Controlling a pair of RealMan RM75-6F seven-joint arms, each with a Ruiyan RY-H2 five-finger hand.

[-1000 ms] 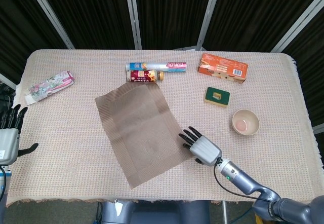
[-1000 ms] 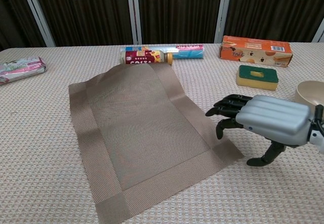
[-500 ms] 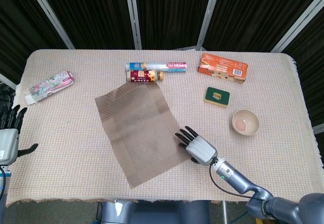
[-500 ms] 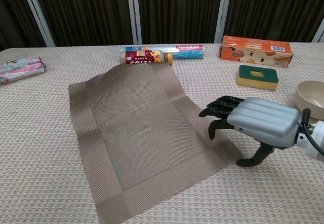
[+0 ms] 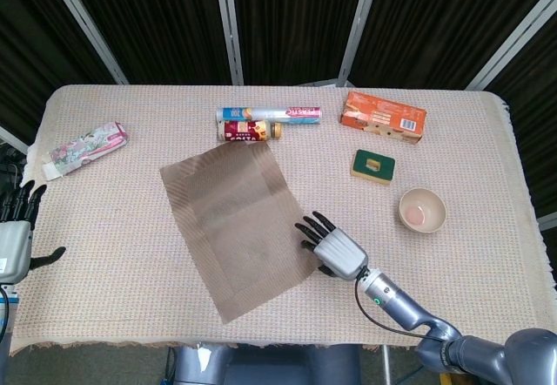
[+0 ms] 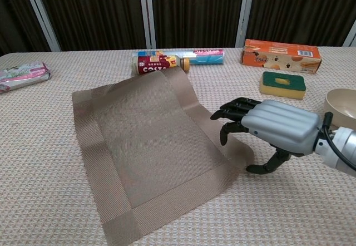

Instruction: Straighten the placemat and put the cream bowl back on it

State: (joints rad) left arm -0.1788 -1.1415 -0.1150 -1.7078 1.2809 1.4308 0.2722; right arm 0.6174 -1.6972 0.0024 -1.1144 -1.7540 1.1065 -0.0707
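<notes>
- Step in hand, by my read: straightening the placemat (image 5: 233, 226). It lies skewed on the bench (image 5: 487, 254), long edges running diagonal, near corner pointing at the front edge.
- Right robot hand (image 5: 332, 247) sits at the mat's right edge w/ fingers (image 6: 233, 109) spread and curled down; tips on or just over the mat border. Holds nothing. Contact vs. hover: can't tell for sure.
- Cream bowl (image 5: 422, 209) is off the mat, well apart to the right, upright, near the green sponge (image 5: 373, 165).
- Next move needs, I'd judge: thumb and fingers pinching the mat's right corner and a drag/rotate till edges square w/ the bench edge; light fabric may bunch. Then reach for the bowl.
- Head view only: left robot hand (image 5: 19, 228) parked at the far-left bench edge, fingers apart, empty; also true mat angle from above.
- Chest view only: side look at the right thumb reaching down beside the mat's edge, and finger curl. Bowl (image 6: 342, 106) cropped at frame edge there.
</notes>
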